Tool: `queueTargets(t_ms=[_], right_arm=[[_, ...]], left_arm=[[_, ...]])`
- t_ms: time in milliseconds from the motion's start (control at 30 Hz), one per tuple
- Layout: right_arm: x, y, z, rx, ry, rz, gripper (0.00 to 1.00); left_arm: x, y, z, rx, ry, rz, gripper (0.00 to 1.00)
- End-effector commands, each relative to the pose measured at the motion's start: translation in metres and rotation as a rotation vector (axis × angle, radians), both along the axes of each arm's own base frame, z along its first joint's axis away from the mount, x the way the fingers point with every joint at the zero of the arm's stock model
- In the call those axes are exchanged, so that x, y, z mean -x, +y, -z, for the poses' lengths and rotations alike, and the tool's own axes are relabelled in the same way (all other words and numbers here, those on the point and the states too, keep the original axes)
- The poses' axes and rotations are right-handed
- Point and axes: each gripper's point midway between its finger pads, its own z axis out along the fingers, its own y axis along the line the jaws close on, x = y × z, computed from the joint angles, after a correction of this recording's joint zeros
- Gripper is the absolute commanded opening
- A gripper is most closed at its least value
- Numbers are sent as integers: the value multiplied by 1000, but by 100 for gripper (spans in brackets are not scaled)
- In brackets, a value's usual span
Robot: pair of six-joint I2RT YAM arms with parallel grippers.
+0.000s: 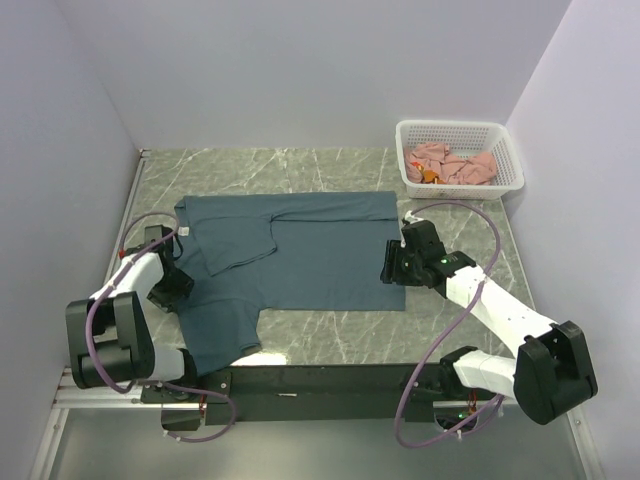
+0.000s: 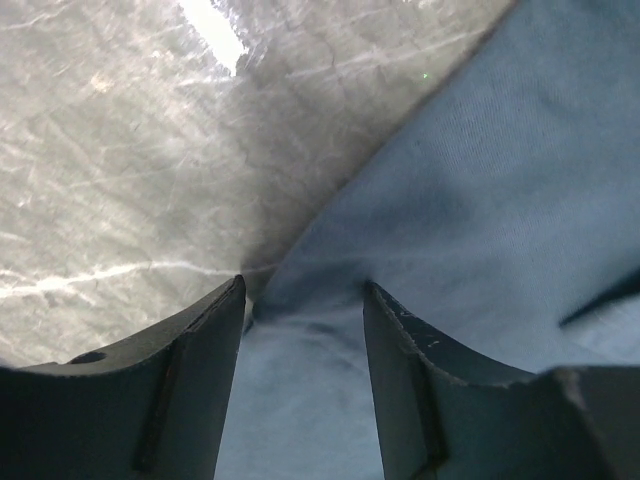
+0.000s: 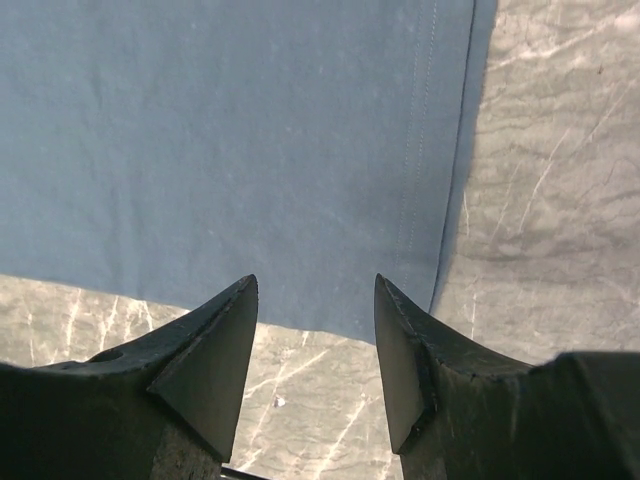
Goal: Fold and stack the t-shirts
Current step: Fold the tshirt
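One dark slate-blue soft cloth t-shirt [image 1: 300,250], one grey marble-patterned table [image 1: 330,165], one white plastic lattice basket [image 1: 450,125] and one salmon-pink cloth heap [image 1: 455,165], its shirts uncountable. Two white-and-black robot arms: left arm [image 1: 135,275], right arm [image 1: 490,300].

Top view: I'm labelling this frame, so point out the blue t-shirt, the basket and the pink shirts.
slate-blue t-shirt [image 1: 320,260], top view, middle of its body
white lattice basket [image 1: 450,132], top view, far wall
salmon-pink shirts [image 1: 452,165], top view, bunched cloth in basket
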Motion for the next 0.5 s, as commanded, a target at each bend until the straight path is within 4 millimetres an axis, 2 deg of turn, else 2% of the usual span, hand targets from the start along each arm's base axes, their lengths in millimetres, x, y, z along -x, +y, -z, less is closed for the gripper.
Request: queueTargets(t_ms=[0, 100, 200, 333, 467], right_arm=[[-8, 3, -6, -11, -49, -5, 57], [-6, 0, -3, -1, -37, 6, 57], [-5, -7, -1, 23, -29, 37, 57], [2, -16, 2, 44, 3, 82, 57], [15, -23, 8, 49, 54, 145, 57]], left_arm=[[-4, 6, 6, -25, 2, 20, 56], [-2, 5, 13, -17, 26, 28, 54], [1, 4, 17, -11, 47, 35, 47], [1, 4, 18, -11, 51, 42, 30], [-1, 1, 19, 8, 41, 56, 22]])
